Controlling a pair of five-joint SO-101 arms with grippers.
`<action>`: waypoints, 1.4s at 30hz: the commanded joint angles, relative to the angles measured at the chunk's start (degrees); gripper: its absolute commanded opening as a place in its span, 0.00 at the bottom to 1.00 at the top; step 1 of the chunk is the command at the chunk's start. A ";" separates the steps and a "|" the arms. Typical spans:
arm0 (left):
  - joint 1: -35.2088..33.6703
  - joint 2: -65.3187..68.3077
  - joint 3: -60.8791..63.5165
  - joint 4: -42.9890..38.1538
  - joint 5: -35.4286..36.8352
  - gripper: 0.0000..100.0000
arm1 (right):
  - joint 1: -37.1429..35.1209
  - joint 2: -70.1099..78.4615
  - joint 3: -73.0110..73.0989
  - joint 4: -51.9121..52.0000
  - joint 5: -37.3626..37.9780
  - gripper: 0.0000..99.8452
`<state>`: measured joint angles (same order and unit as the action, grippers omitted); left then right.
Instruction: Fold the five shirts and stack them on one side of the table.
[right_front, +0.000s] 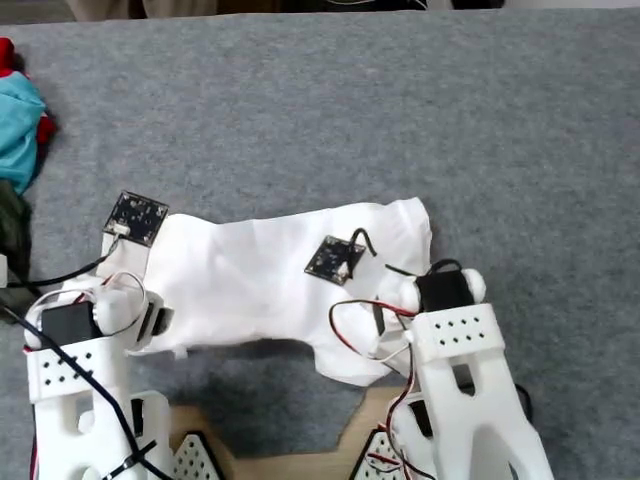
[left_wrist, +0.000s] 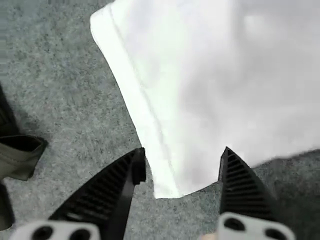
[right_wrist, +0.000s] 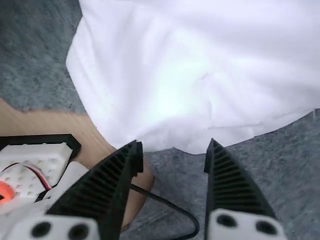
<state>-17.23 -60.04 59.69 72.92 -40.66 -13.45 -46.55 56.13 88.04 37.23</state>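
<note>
A white shirt (right_front: 260, 280) lies spread flat on the grey mat (right_front: 400, 120), stretched between my two arms. The left arm (right_front: 70, 345) stands at the shirt's left end. In the left wrist view my left gripper (left_wrist: 182, 162) is open just above the mat, with a hemmed corner of the white shirt (left_wrist: 200, 75) lying between its fingers. The right arm (right_front: 455, 325) stands at the shirt's near right corner. My right gripper (right_wrist: 174, 152) is open too, hovering over the rumpled near edge of the white shirt (right_wrist: 200, 65). Neither holds cloth.
A pile of other shirts sits at the table's left edge: cyan (right_front: 18, 125), red (right_front: 8, 50) and dark green (right_front: 12, 225). A dark olive garment (left_wrist: 15, 155) lies close to the left gripper. The wooden table edge (right_front: 300, 465) and the arm bases are at the front.
</note>
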 joint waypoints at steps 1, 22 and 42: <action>-0.26 -0.75 -6.59 0.53 -0.53 0.25 | -0.31 -1.10 -9.19 4.84 0.44 0.22; 11.43 24.66 -12.57 -28.57 27.87 0.02 | 4.26 24.31 -23.60 -32.88 -12.40 0.01; 8.26 73.45 -40.70 -25.76 31.47 0.02 | 10.77 67.47 -49.19 -37.27 -17.32 0.01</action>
<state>-7.56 9.49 27.16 43.38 -9.71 -5.01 19.21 12.44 48.92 19.82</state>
